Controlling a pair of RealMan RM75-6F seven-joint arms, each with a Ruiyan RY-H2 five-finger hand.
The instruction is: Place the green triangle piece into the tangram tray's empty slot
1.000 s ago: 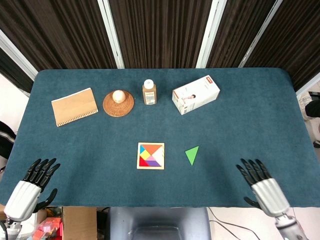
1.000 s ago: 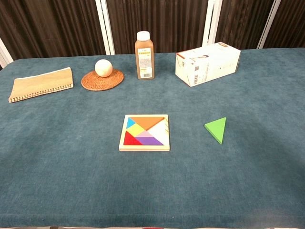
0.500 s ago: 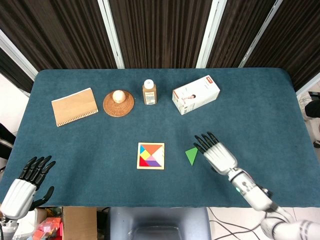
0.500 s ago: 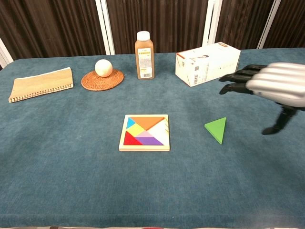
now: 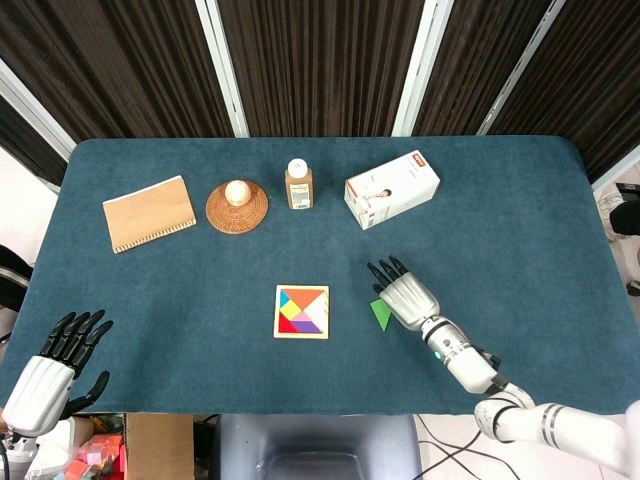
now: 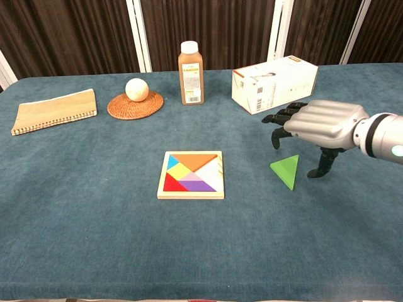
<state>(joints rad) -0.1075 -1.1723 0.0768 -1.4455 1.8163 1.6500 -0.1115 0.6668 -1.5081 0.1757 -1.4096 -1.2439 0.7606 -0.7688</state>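
While right hand hangs over target: right hand (image 6: 321, 123) is above the green triangle piece (image 6: 286, 170), palm down, fingers (image 6: 280, 119) spread and curved downward, holding nothing; thumb tip close to the surface just right of the piece, contact cannot be told.
green triangle piece: flat, thick, matte green wedge; lies on the surface right of center in chest view, well apart from the tray; in head view partly covered by the hand (image 5: 404, 297), most of it still (image 5: 380, 314) shows.
tangram tray: square pale wood frame (image 6: 191, 195) at center of frame, filled with flat coloured pieces (orange, blue, yellow, red, purple); one white triangular slot at its right side is empty.
left hand: lower left corner of head view (image 5: 50, 368), over the surface's near-left corner, fingers spread wide, holding nothing.
surface: dark teal, felt-like nap (image 6: 94, 220).
upper row, left to right: tan spiral-bound notebook (image 6: 55, 110); round woven rattan coaster (image 6: 135, 106) with a smooth cream ball (image 6: 136, 89) on it; brown bottle (image 6: 191, 73) with white cap and label; white cardboard box (image 6: 274, 83) with orange trim.
change vs earlier: right hand moved in from the right, from beside the piece to over it, and dropped lower; triangle, tray and upper row unmoved; left hand about the same spot.
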